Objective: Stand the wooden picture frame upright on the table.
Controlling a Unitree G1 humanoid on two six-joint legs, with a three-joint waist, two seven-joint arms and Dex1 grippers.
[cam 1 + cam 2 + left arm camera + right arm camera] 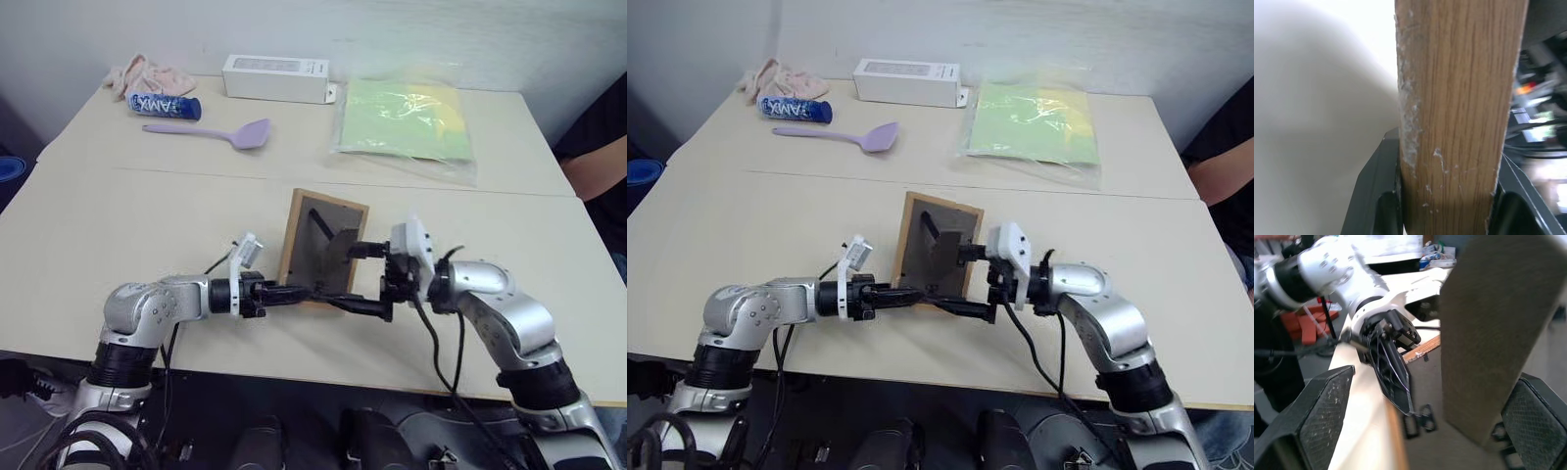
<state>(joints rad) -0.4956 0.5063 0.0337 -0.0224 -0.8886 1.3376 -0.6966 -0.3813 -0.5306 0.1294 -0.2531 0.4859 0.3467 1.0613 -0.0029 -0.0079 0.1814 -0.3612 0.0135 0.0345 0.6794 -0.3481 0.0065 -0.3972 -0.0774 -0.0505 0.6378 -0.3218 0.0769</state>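
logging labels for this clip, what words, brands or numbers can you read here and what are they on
Blue can: white letters, perhaps "AMX" in the left eye view, but not clear enough to be sure.
White box: a line of dark print along its top, too small to read.
Green sheet in its clear bag: no print that can be read.
Picture frame: its dark back faces the camera, no text on it.
Purple spatula and pink cloth: no text.
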